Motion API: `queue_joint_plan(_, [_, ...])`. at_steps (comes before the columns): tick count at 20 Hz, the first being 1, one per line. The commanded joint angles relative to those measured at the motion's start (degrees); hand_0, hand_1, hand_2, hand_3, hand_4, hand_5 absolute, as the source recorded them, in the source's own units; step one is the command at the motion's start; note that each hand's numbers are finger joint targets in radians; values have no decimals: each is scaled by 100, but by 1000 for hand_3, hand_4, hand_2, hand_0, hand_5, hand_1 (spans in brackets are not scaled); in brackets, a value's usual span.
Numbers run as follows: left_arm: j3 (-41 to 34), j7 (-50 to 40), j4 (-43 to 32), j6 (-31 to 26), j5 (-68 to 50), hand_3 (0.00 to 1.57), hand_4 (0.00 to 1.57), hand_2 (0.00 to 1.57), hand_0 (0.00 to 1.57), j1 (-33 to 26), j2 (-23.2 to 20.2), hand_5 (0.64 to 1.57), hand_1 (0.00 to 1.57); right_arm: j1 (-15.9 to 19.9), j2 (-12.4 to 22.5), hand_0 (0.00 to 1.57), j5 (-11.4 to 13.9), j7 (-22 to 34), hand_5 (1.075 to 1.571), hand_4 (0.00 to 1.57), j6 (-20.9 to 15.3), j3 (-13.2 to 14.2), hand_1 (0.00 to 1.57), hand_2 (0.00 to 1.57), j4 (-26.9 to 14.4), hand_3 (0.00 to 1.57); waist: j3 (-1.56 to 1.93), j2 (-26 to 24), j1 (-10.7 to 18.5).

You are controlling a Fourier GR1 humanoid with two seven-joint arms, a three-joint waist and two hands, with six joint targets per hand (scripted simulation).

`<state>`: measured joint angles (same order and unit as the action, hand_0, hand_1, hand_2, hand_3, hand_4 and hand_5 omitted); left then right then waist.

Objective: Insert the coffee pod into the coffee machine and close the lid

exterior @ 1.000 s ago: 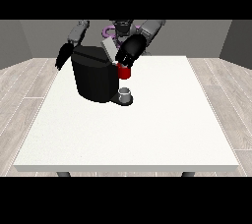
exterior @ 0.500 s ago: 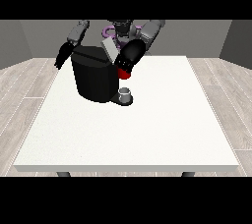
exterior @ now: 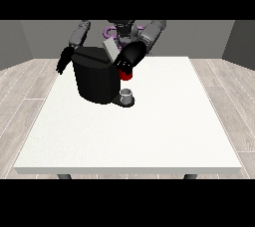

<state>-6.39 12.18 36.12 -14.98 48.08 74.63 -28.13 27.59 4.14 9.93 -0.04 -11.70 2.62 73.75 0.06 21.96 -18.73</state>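
Front view: the coffee machine [exterior: 97, 79] stands on the white worktop [exterior: 149, 126], with its lid [exterior: 110, 51] raised at the back. The hand at the view's right [exterior: 129, 59] is held against the machine's upper front, just above a red thing at the machine [exterior: 126, 75]; whether its fingers are curled cannot be told. The pod cannot be made out. A grey thing [exterior: 127, 95] sits on the machine's base. The hand at the view's left [exterior: 63, 62] hangs beside the machine, its fingers unreadable. Insertion appears to be in hand; lid closing would follow.
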Motion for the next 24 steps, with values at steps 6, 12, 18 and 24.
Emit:
queue_joint_plan(6, [124,263,-67,454,309,744,0,1049,1044,-13,-115,1571,1044,131,11,0,70,135,1571,71,-22,-49,0,0,124,0,-5,175,-88])
queue_joint_plan(12, [93,553,-155,330,395,554,0,686,0,-54,-552,1571,0,-131,153,0,125,146,1571,185,97,-81,0,0,187,0,-5,11,-121])
queue_joint_plan(18, [155,426,-119,333,480,458,0,555,0,232,-377,1571,0,348,168,0,124,266,1571,207,-66,111,0,0,-90,0,-4,168,70])
queue_joint_plan(24, [235,191,-72,449,529,226,0,332,0,-144,23,1571,0,-104,176,0,29,-28,1571,0,-17,222,0,0,-393,0,-3,-271,226])
